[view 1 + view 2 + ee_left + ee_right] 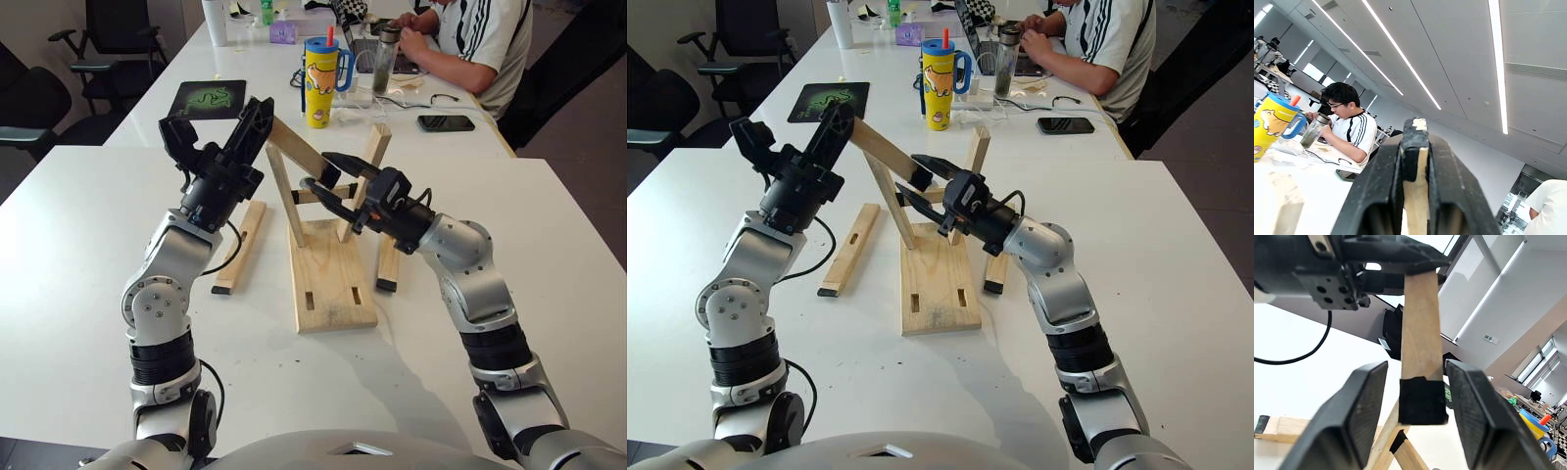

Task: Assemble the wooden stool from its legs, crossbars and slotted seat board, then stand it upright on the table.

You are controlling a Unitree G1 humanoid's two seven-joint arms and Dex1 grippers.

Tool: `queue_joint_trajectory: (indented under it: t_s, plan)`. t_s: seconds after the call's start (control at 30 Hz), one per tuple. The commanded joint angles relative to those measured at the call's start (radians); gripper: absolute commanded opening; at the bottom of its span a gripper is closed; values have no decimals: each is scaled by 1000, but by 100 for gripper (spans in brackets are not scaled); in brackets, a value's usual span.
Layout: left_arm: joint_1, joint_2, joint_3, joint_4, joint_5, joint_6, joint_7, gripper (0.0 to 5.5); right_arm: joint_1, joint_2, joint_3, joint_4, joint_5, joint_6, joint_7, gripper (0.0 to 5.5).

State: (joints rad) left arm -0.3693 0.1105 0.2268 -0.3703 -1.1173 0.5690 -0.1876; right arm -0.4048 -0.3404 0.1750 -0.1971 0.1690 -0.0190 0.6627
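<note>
Seat board (pixel 328 284): flat on the table (pixel 88 245), two standing legs (pixel 286 201) in its far slots (one leans).
Left gripper (pixel 257 122): above the board's far left, pinching a raised crossbar (pixel 299 147).
Right gripper (pixel 318 170): above the board's far end, fingers spread either side of that crossbar's black tip.
Loose legs (pixel 240 245): one lying either side of the board.

Silver arms (pixel 171 257), black joint bands (pixel 157 357), looping black cable (pixel 238 250), black left gripper (pixel 257 116), right gripper (pixel 315 168).
</note>
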Motion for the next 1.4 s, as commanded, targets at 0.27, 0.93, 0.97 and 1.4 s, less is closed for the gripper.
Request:
queue_joint_trajectory:
  t_s: [0.27, 0.93, 0.97, 1.4]
  plan:
    - [82, 189, 108, 93, 130, -33, -85, 44, -57, 77, -230, 20, 168, 180, -207, 218]
    - [12, 144, 61, 592, 557, -351, -139, 44, 57, 125, -370, 245, 77, 221, -506, 85]
    - [6, 144, 62, 608, 563, -360, -143, 44, 67, 126, -367, 247, 73, 218, -507, 85]
    - [15, 114, 53, 603, 556, -337, -201, 44, 102, 130, -355, 251, 46, 208, -504, 85]
